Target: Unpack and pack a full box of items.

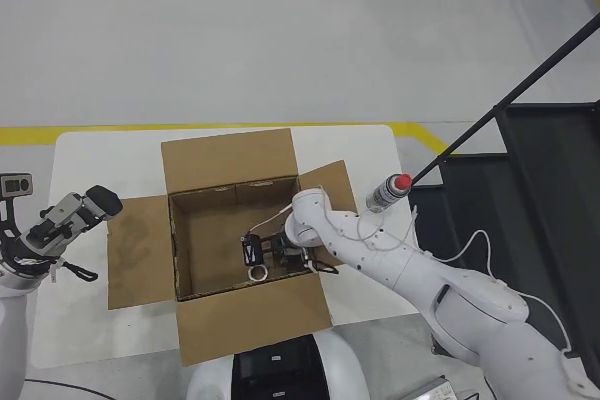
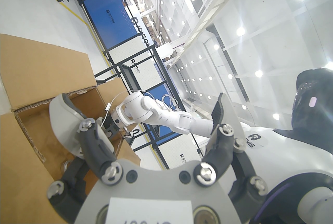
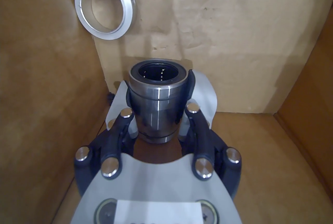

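An open cardboard box [image 1: 230, 160] stands mid-table with its flaps folded out. My right arm reaches down into it. Its gripper [image 1: 265, 250] is shut on a dark steel cylinder [image 3: 158, 102], hollow and held end-on just above the box floor [image 3: 247, 157]; the jaws [image 3: 158, 84] clamp both its sides. A silver metal ring [image 3: 104, 5] lies flat on the box floor just beyond the cylinder, and shows in the top view as the ring [image 1: 257, 272]. My left gripper [image 1: 83, 207] hangs open and empty outside the box's left flap, its fingers [image 2: 67, 110] spread wide.
A grey can with a red cap [image 1: 388, 190] stands on the white table [image 1: 90, 320] right of the box. A black metal stair frame [image 1: 540, 180] rises past the table's right edge. Bare tabletop lies at the front left.
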Robot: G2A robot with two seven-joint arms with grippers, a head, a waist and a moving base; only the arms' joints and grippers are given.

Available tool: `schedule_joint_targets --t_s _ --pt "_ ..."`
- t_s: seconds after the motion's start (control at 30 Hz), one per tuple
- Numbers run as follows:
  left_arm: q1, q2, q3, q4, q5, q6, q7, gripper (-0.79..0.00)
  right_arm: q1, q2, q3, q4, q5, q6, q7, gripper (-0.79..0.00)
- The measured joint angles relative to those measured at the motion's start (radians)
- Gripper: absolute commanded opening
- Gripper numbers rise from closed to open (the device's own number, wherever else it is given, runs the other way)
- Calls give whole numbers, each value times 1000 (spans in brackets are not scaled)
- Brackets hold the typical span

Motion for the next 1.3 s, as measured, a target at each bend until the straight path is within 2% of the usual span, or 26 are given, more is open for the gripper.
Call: schedule_joint_targets --t_s 0.3,0.53,0.77,0.93,1.3 --pt "0 0 0 0 0 0 0 0 -14 44 108 -177 4 22 -20 -785" --pt "0 0 0 0 0 0 0 0 -127 109 300 -353 19 92 -195 -785" --pt "0 0 0 0 0 0 0 0 -246 152 447 -446 28 81 -378 -785" --pt "0 0 0 0 0 0 0 0 -293 162 481 -445 23 53 -490 -785" --pt "0 0 0 0 0 0 0 0 -292 162 481 -445 23 54 -477 -785"
